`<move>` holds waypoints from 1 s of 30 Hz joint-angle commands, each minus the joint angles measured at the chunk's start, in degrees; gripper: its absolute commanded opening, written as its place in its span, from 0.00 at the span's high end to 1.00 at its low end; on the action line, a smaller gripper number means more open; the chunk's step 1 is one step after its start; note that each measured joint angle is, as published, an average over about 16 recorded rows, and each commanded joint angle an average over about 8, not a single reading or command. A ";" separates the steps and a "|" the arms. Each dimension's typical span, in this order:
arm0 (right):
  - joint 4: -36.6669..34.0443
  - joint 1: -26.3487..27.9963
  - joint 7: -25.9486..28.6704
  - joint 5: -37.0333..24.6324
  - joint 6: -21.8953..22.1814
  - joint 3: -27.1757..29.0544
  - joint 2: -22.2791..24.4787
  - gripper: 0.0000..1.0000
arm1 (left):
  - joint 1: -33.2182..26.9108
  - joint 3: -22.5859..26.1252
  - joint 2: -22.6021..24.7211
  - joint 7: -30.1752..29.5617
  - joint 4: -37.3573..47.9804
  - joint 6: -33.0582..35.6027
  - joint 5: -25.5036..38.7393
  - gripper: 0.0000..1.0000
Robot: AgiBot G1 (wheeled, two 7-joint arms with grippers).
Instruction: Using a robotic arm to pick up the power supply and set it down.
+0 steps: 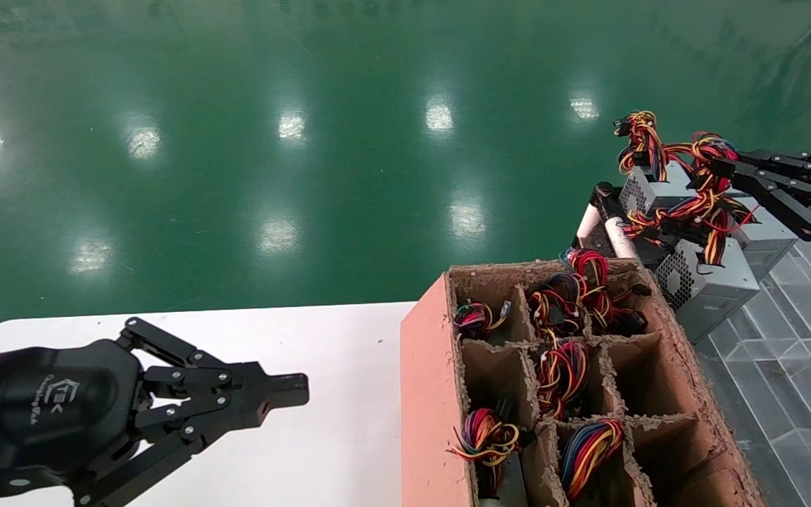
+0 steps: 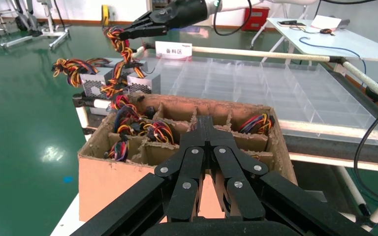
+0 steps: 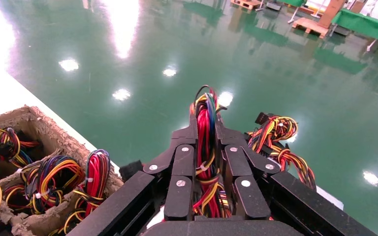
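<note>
1. Head view, right side of the frame: the power supply (image 1: 712, 285) is a grey box with a perforated vent face, sitting just past the far right corner of the cardboard crate (image 1: 425, 394), at the far end of the clear tray (image 1: 793, 366). Its red-yellow wire bundle (image 1: 708, 204) runs up into the right gripper (image 1: 719, 169).
2. That gripper's fingers are clamped on the bundle; the right wrist view shows red wires (image 3: 206, 147) squeezed between them, which the head view only hints at.
3. I count three grey boxes there; the other two sit behind.
4. The crate has wire bundles in about six cells; the rest look dark.
5. The left gripper (image 1: 296, 389) hovers over the white table (image 1: 349, 338) at lower left, fingers pressed together.
6. Only the left wrist view shows the white label sign (image 2: 173, 48) beyond the tray.
</note>
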 commanded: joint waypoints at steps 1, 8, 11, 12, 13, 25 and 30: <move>-0.34 0.46 -0.04 -0.10 -0.31 -0.07 0.04 0.00 | 0.00 0.00 0.00 0.00 0.00 0.00 0.00 1.00; -0.65 2.49 0.19 -1.09 -0.42 -0.75 -0.72 0.00 | 0.00 0.01 0.00 0.01 0.00 -0.01 -0.01 1.00; -0.69 3.18 0.23 -1.43 -0.67 -0.99 -1.04 0.00 | 0.00 0.02 -0.01 0.01 0.00 -0.01 -0.01 1.00; -0.69 3.43 0.27 -1.48 -0.77 -1.03 -1.12 0.00 | 0.00 0.02 -0.01 0.01 0.00 -0.01 -0.01 1.00; -0.69 3.69 0.30 -1.49 -0.86 -1.05 -1.19 0.00 | 0.00 0.02 -0.01 0.01 0.00 -0.01 -0.01 1.00; -0.58 4.10 0.06 2.14 -4.95 1.00 -1.52 0.00 | -0.01 0.03 -0.01 0.02 0.01 -0.02 -0.02 1.00; 3.56 1.86 1.92 3.72 -4.86 0.95 -1.40 0.00 | -0.01 0.03 -0.01 0.03 0.04 -0.02 -0.03 1.00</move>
